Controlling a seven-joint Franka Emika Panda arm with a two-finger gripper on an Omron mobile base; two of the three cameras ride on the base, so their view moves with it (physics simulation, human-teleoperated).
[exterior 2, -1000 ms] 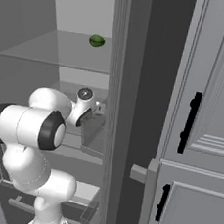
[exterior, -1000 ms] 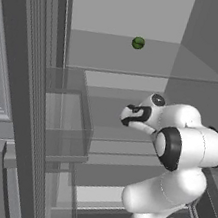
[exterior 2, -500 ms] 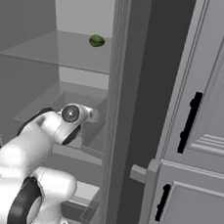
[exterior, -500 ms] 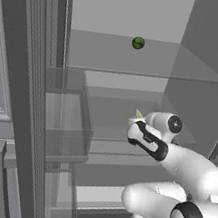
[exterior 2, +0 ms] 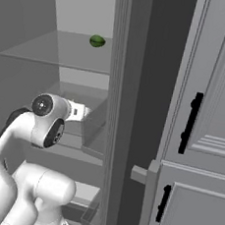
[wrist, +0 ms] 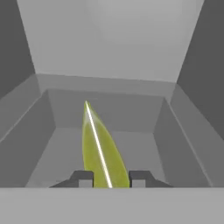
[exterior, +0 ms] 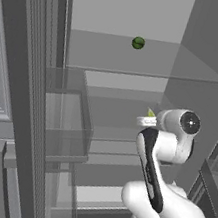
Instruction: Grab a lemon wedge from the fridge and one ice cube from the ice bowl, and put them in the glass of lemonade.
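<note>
- The gripper is clenched on the lemon wedge; in the hand view the yellow-green sliver stands up between the two dark fingertips.
- In the left base view the lemon wedge pokes up just above the hand, inside the open fridge, over the middle shelf.
- Since a second ago the arm has swung round; the wrist now sits higher and farther right.
- A small green ball has stayed on the upper shelf.
</note>
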